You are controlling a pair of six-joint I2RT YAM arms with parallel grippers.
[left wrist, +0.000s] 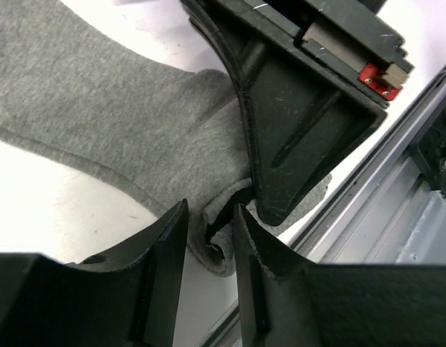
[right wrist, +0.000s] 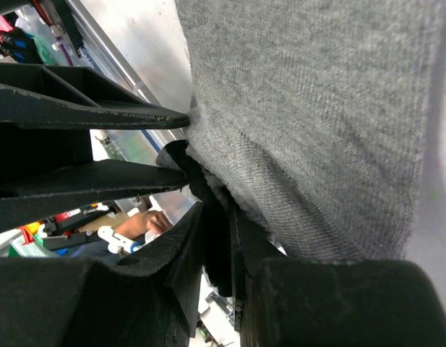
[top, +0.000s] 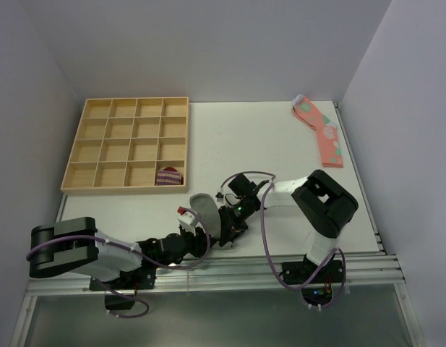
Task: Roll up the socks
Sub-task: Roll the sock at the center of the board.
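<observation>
The grey sock [top: 205, 213] lies at the table's front edge, held between both grippers. In the left wrist view the sock [left wrist: 100, 108] spreads to the upper left, and its rolled end sits between the fingers of my left gripper [left wrist: 210, 217], which close on it. My right gripper [right wrist: 217, 217] is shut on a dark edge of the sock [right wrist: 316, 108]. In the top view my left gripper [top: 196, 230] and right gripper [top: 226, 230] meet at the sock's near end. The sock is plain grey.
A wooden compartment tray [top: 72, 155] stands at the back left, with a purple-striped sock bundle [top: 168, 176] in its near right cell. Pink spotted socks [top: 320, 130] lie at the back right. A metal rail [top: 244, 264] runs along the front edge, close to the grippers.
</observation>
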